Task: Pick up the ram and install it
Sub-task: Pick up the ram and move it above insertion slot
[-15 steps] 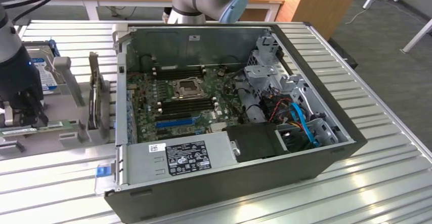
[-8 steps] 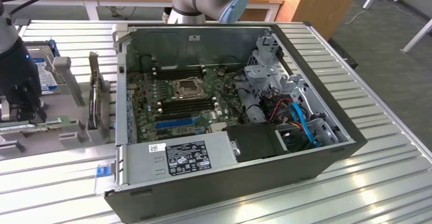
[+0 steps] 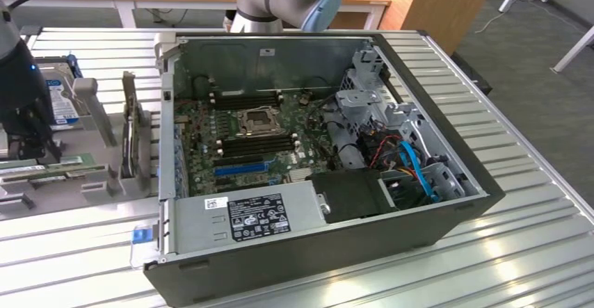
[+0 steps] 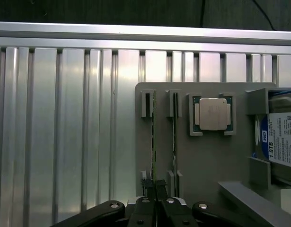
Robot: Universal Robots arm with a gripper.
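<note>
Two green ram sticks stand on edge in a grey holder (image 4: 202,161). My gripper (image 4: 155,201) is over the end of one ram (image 4: 154,137), its fingers shut on the thin top edge while the stick still sits in its holder slots. The other stick (image 4: 173,132) stands free beside it. In the exterior view, the black gripper (image 3: 28,148) hangs at the far left over the ram (image 3: 51,163), outside the open computer case (image 3: 325,252). The motherboard's long black slots (image 3: 252,144) lie inside the case.
The holder also carries a processor chip (image 4: 212,113), a hard drive (image 4: 282,142) and an upright expansion card (image 3: 130,124). The ribbed metal table (image 4: 65,132) extends beside the holder. Inside the case are a power supply (image 3: 250,214), drive cage (image 3: 366,106) and cables (image 3: 408,165).
</note>
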